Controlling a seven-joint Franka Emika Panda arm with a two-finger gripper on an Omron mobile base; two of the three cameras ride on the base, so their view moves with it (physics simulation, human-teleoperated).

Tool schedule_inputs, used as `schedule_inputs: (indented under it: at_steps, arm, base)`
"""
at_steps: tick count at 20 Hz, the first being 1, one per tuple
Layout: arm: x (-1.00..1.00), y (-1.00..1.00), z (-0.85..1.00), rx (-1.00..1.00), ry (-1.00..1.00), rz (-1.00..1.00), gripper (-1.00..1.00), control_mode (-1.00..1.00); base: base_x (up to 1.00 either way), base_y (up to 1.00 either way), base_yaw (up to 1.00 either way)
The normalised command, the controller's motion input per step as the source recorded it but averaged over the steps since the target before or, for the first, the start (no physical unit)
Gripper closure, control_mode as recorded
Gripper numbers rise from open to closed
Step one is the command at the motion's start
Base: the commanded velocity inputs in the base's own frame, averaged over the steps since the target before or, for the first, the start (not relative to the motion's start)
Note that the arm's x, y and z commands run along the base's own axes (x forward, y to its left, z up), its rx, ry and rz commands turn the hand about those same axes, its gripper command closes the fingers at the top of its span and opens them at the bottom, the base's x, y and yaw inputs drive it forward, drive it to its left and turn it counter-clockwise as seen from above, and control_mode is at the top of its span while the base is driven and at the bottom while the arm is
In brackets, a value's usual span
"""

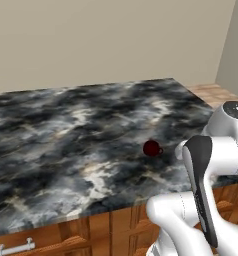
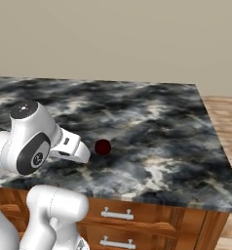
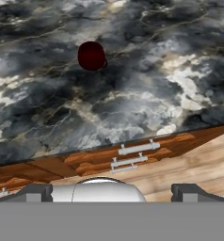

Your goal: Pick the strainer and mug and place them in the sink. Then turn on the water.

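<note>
A small dark maroon mug stands upright on the dark marbled counter, near its front edge. The right base view shows the mug just right of my white hand. From the hand camera the mug lies ahead, well beyond the fingertips. My gripper hangs near the counter's front edge, higher than the drawers, its jaws wide open and holding nothing. The strainer, the sink and the water are out of view.
Wooden drawers with silver handles run under the counter's front edge. The counter ends at the right, where wooden floor begins. A plain beige wall stands behind.
</note>
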Motion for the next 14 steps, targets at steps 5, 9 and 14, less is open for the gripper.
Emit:
schedule_inputs:
  at_steps: [5, 9, 14]
  arm:
    - [0.00, 0.00, 0.00, 0.00, 0.00, 0.00, -1.00, 1.00]
    - [0.00, 0.00, 0.00, 0.00, 0.00, 0.00, -1.00, 1.00]
    - [0.00, 0.00, 0.00, 0.00, 0.00, 0.00, -1.00, 1.00]
  base:
    - [0.40, 0.00, -0.01]
    - [0.46, 0.00, 0.00]
    - [0.21, 0.00, 0.00]
